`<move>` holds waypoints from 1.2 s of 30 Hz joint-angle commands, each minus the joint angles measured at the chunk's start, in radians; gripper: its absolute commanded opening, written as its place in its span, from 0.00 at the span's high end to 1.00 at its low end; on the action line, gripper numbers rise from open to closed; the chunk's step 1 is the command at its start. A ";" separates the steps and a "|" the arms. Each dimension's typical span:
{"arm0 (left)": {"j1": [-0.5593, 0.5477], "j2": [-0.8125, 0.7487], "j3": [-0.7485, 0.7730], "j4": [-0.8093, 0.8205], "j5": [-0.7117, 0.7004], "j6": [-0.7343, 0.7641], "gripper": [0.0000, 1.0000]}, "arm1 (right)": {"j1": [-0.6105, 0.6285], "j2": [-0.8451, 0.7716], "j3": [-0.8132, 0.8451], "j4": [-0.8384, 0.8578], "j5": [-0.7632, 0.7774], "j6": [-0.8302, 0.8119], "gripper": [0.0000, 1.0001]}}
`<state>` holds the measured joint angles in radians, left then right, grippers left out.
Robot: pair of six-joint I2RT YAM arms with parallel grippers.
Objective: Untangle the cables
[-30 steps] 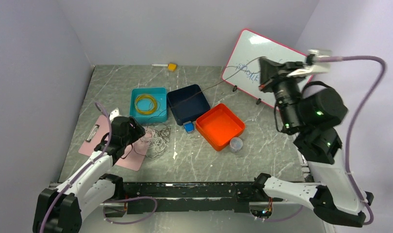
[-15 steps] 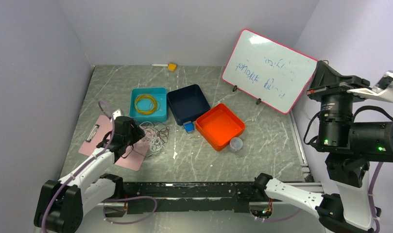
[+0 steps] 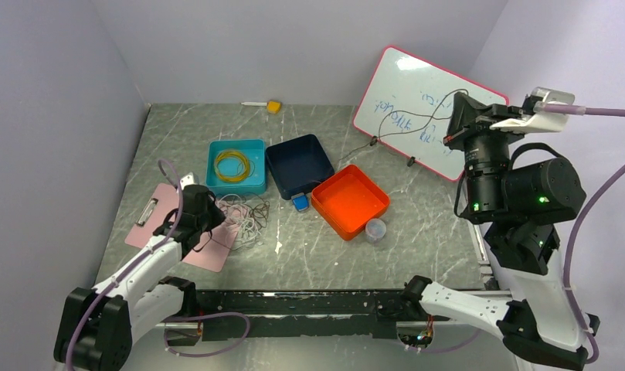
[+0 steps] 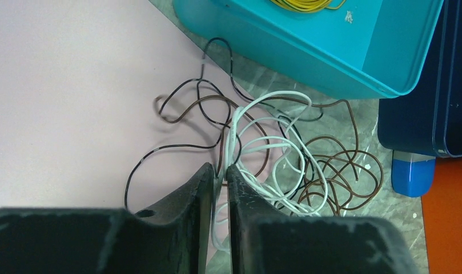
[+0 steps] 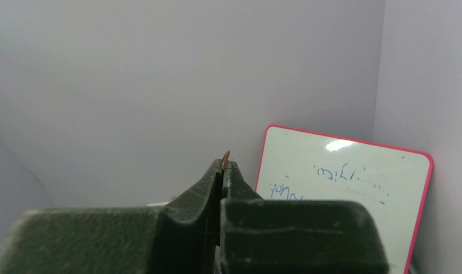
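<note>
Left hand (image 4: 219, 171) pinches a white cable (image 4: 234, 137), apparently anchoring the tangle (image 4: 308, 171); raised right hand (image 5: 223, 166) pinches a brown cable (image 3: 408, 117) by its end, seemingly to draw it free.

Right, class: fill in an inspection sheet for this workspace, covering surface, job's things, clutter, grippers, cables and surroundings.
Surface: grey marbled table.
Job's things: tangle of white and brown cables beside the pink clipboard; one dark strand runs up across the whiteboard.
Clutter: teal tray holding a yellow coil; navy tray; orange tray; clear cup; blue block; yellow block.
Grippers: left gripper shut on a white strand; right gripper held high, shut on the dark strand's end.
Cables: lilac hoses along the arms.
Surroundings: plain walls on three sides.
</note>
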<state>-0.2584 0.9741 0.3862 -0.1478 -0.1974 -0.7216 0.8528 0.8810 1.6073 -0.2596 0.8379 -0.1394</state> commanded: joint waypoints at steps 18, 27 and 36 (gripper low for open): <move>0.010 -0.010 0.033 0.002 0.021 0.025 0.87 | 0.000 0.073 -0.353 -0.033 -0.103 0.242 1.00; 0.010 0.006 0.029 0.023 0.048 0.027 0.92 | -0.022 0.101 -0.395 -0.039 -0.060 0.249 1.00; 0.010 0.015 0.037 0.060 0.177 0.095 0.93 | -0.237 0.199 -0.550 -0.060 -0.304 0.417 1.00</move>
<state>-0.2577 0.9825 0.3862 -0.1295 -0.1150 -0.6746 0.6979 1.0508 1.1183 -0.3050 0.6716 0.1734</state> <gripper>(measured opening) 0.105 0.018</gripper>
